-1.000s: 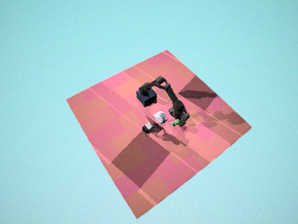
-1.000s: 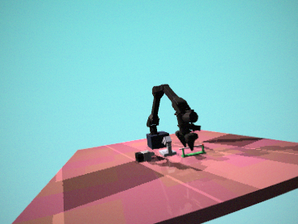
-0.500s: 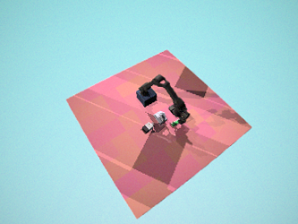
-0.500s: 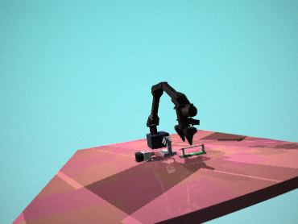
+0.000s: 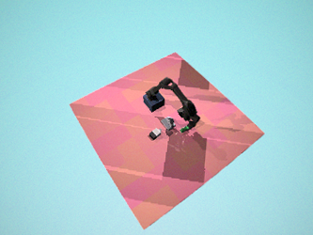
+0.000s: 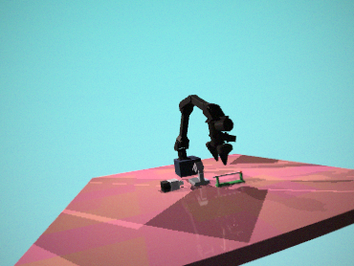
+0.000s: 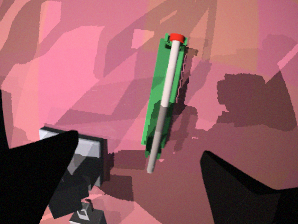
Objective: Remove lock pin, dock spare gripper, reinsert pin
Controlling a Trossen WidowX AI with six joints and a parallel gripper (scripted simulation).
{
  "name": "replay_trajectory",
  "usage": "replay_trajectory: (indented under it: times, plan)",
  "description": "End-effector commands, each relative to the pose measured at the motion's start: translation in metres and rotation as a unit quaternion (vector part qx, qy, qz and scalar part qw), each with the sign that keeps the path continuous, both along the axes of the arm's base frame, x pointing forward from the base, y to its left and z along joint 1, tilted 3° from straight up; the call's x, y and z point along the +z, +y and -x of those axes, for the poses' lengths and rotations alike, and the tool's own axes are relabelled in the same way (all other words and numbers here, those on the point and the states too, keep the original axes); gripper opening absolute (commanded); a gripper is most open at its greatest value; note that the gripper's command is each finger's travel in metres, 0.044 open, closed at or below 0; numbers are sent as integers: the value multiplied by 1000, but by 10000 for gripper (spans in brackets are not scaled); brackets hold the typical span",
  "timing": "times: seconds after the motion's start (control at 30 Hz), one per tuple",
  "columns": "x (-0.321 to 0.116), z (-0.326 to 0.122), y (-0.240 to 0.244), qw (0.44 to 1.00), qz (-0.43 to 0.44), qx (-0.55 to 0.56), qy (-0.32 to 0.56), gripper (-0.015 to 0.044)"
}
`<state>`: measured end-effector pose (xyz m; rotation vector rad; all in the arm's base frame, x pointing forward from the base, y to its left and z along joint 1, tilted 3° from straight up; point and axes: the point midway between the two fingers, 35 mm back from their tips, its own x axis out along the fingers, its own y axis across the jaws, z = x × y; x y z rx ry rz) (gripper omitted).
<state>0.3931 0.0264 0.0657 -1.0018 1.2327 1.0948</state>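
The lock pin [image 7: 170, 75], a pale rod with a red head, lies along the top of a green cradle [image 7: 155, 95] [image 6: 231, 183] [image 5: 184, 129]. Its plain end sticks out past the cradle in the wrist view. My gripper [image 7: 141, 148] [image 6: 221, 162] is open and empty, above the cradle and clear of the pin. The grey mount [image 6: 199, 181] [image 5: 167, 123] stands beside the cradle; part of it shows at the lower left in the wrist view, partly behind a finger. Its socket is too small to judge. The spare gripper [image 6: 171, 186] [image 5: 154, 133], white and black, lies on the table on the mount's other side.
The arm's dark blue base block [image 5: 153, 101] [image 6: 186, 166] stands behind the mount. The pink patterned table [image 5: 121, 149] [image 6: 105, 210] carries dark shadow patches, and its front edge shows in the exterior view.
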Motion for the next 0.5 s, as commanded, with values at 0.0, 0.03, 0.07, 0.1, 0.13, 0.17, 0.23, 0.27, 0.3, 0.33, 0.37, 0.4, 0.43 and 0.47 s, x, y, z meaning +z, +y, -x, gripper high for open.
replay_trajectory:
  times: [0.0, 0.03, 0.07, 0.1, 0.13, 0.17, 0.23, 0.27, 0.3, 0.33, 0.37, 0.4, 0.43, 0.47]
  plan:
    - [11, 1, 0, 1000, 0, 0, 0, 440]
    - [13, 1, 0, 1000, 0, 0, 0, 440]
    - [4, 1, 0, 1000, 0, 0, 2, 440]
    - [6, 1, 0, 1000, 0, 0, 2, 440]
    - [8, 1, 0, 1000, 0, 0, 2, 440]
    - [12, 0, 0, 1000, 0, 0, 2, 440]
    - [22, 1, 1, 1000, 0, 0, 2, 440]
    - [29, 1, 1, 1000, 0, 0, 2, 440]
    - [37, 1, 1, 1000, 0, 0, 2, 440]
    - [46, 2, 1, 1000, 0, 0, 2, 440]
    - [54, 3, 1, 1000, 0, 0, 2, 440]
    - [61, 4, 2, 1000, 0, 0, 2, 440]
    - [65, 5, 2, 1000, 0, 0, 2, 440]
    - [66, 5, 2, 1000, 0, 0, 2, 440]
